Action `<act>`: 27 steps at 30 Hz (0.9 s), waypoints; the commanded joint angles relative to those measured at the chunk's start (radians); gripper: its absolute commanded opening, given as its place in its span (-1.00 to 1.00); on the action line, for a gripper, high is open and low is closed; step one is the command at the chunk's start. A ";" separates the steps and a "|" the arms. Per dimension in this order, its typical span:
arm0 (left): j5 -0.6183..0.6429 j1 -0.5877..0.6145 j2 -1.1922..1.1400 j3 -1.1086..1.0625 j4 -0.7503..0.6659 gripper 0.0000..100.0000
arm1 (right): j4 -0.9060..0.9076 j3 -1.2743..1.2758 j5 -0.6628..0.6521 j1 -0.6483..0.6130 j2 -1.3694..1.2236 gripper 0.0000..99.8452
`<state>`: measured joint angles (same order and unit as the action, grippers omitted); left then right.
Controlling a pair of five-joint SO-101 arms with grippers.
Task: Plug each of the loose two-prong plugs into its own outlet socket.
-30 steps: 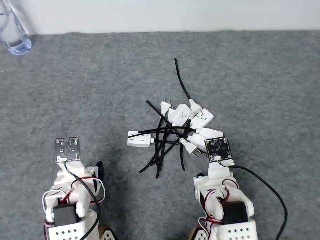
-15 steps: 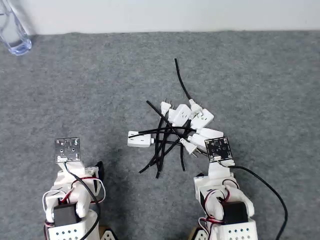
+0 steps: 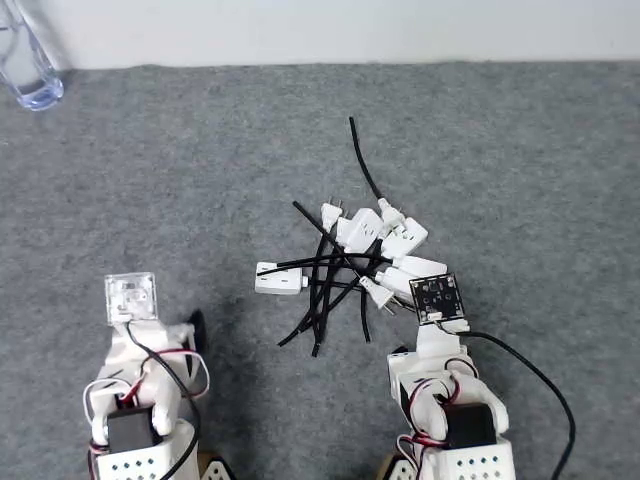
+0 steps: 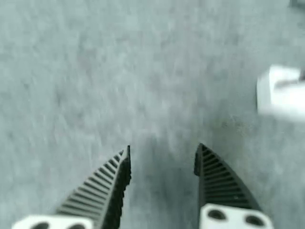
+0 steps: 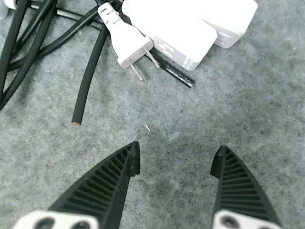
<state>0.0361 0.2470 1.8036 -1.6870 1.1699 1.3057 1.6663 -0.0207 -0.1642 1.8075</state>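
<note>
Left claw [image 4: 162,160] is hanging wide open over the bare grey worktop [image 4: 95,71], with nothing sitting between its ribbed fingers [image 4: 112,188]. A white block [image 4: 281,95] is smearing in at the frame edge, too blurred to name.

Right claw [image 5: 177,160] is gaping open too and gripping nothing, but it is sitting right at the tangle. One white two-prong plug [image 5: 125,40] is lying just ahead of it, prongs pointing back toward the claw and body lying right beside an outlet socket [image 5: 176,31]. A second socket block [image 5: 231,16] is tucking in behind that one and running off the frame. Black cords [image 5: 90,71] are fanning out beside the plug, one cut end resting on the worktop.

Looking down from the high view, the heap [image 3: 350,250] is lying mid-worktop, nearer the right arm. That arm's wrist board [image 3: 437,296] is covering the heap's near edge. I'm counting three loose plugs and four or five white socket blocks, though the crossing cords are making that tally shaky. One lone socket [image 3: 280,278] is sticking out on the left side. A clear glass vessel [image 3: 25,65] is standing in the far left corner, well apart and cut off by the frame.
</note>
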 commanded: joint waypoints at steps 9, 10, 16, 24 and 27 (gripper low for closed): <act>-0.005 -0.141 0.014 0.005 -0.509 -0.59 | 0.004 0.017 0.002 0.007 0.007 -0.49; -0.005 -0.160 0.014 0.005 -0.519 -0.59 | 0.005 0.017 0.003 0.008 0.007 -0.49; -0.060 -0.183 0.012 0.004 -0.453 -0.58 | -0.065 0.017 0.002 0.062 0.007 -0.49; -0.381 -0.141 0.012 0.004 -0.327 -0.58 | -0.613 0.012 0.006 0.131 0.007 -0.49; -0.385 -0.163 0.012 0.004 -0.295 -0.58 | -0.826 0.015 0.029 0.079 0.001 -0.49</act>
<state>-0.3245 0.0982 1.8036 -1.6870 0.8416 0.6981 1.6663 -0.0207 -0.0445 1.8075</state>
